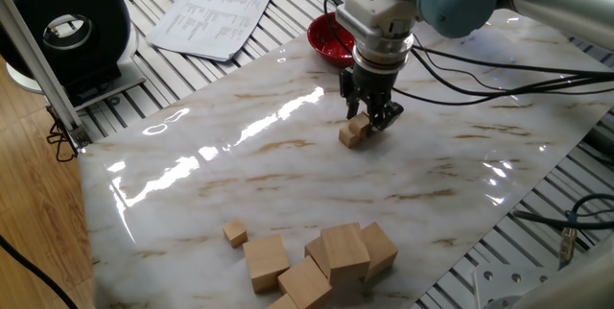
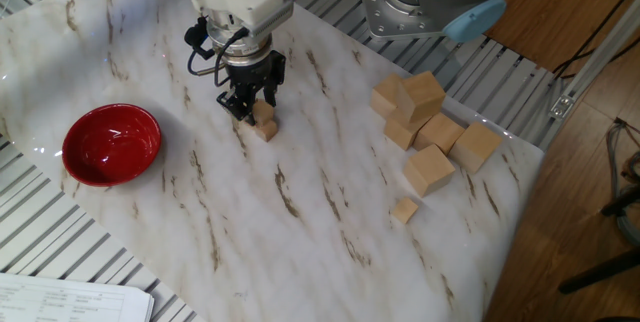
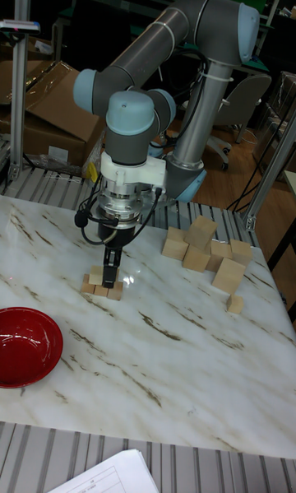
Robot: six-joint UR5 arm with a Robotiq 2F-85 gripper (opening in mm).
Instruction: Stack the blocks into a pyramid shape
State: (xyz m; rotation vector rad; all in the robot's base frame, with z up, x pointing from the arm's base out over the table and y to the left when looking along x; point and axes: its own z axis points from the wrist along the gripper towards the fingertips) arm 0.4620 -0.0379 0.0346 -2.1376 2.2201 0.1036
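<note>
A little pile of small tan blocks (image 1: 353,134) stands on the marble table, also visible as the pile (image 2: 266,130) and the pile (image 3: 102,289), with a bottom row and blocks on top of it. My gripper (image 1: 370,117) points straight down over the pile, fingers slightly spread around the top block (image 2: 263,112). In the tall view the gripper (image 3: 110,272) hides part of the upper row. One more small block (image 1: 235,231) lies alone near the big cubes, seen too as the loose block (image 2: 404,209) and the loose block (image 3: 235,304).
Several much larger wooden cubes (image 1: 326,256) sit heaped at the table's edge, also seen as the cubes (image 2: 430,122) and the cubes (image 3: 205,250). A red bowl (image 2: 111,144) rests at the far side of the pile. Papers (image 1: 213,13) lie off the marble slab.
</note>
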